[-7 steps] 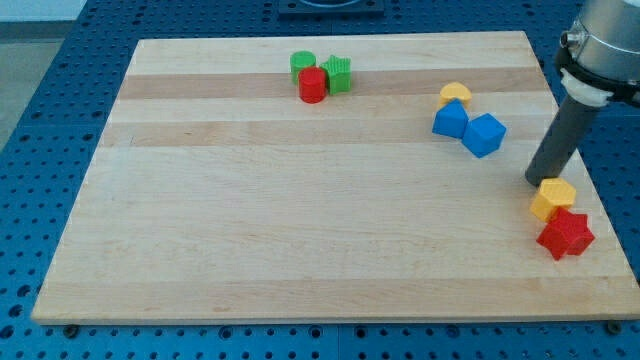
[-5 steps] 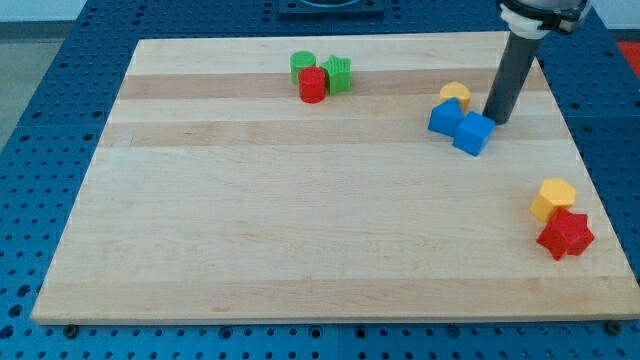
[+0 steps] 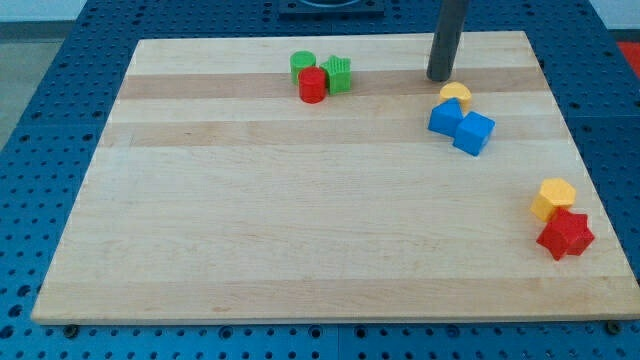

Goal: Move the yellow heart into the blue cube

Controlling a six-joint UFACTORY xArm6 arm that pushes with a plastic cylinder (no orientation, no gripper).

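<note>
On the worktop [image 3: 300, 200], going left to right, a green block [image 3: 301, 64], a red round block [image 3: 313, 85] and another green block [image 3: 339, 74] huddle together well to the left of the yellow heart [image 3: 456, 94]. My tip [image 3: 438, 77] sits just above and left of the heart, not touching. There is no hand, only a rod. The heart touches one blue block [image 3: 447, 118]; the blue cube [image 3: 474, 133] is just in front and to the right. I think a slow push down and right would work best.
</note>
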